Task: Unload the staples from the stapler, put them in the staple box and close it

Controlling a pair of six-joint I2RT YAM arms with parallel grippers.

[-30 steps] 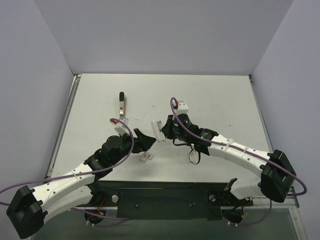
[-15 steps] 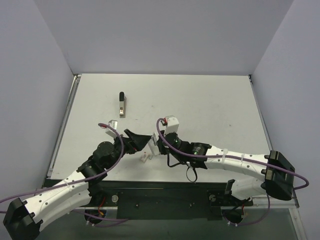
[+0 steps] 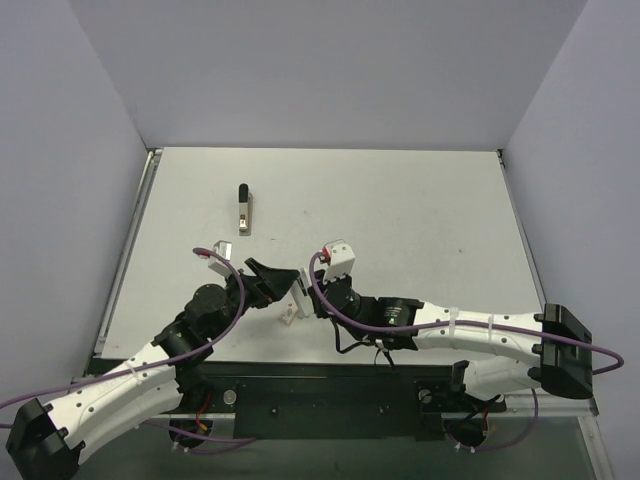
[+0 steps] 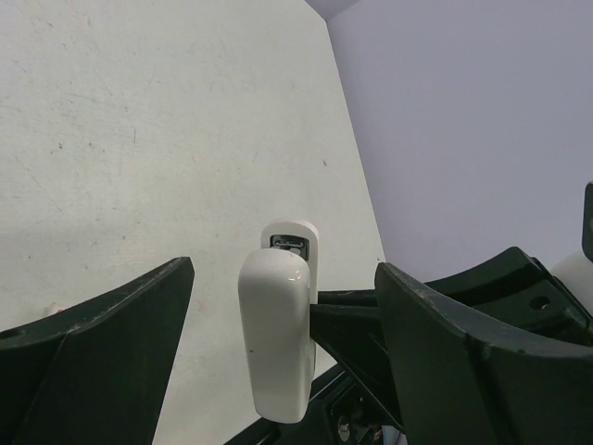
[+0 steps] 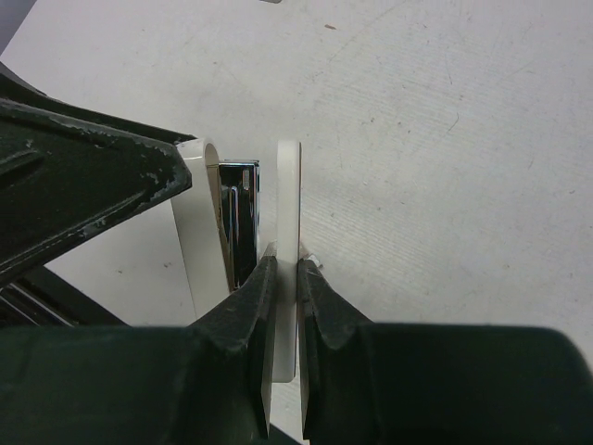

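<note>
- right claw (image 5: 283, 269): clenched on the stapler's thin white cover (image 5: 288, 199), pinching only its edge.
- left claw (image 4: 283, 267): spread wide, gripping nothing; the stapler (image 4: 275, 343) stands between its fingers and touches neither.
- chrome magazine (image 5: 239, 209): just beside the right claw's pinch, on the side facing the left claw, set against the white body.
- risk: so narrow a hold may let the cover twist or slip free under a pull.
- risk: the left claw closing off-centre could knock the body and scatter staples.
- unclear: whether any staples sit in the channel; whether the base touches the table (image 4: 139, 111); a small dark object (image 3: 243, 208) well beyond both claws, too small to name.
</note>
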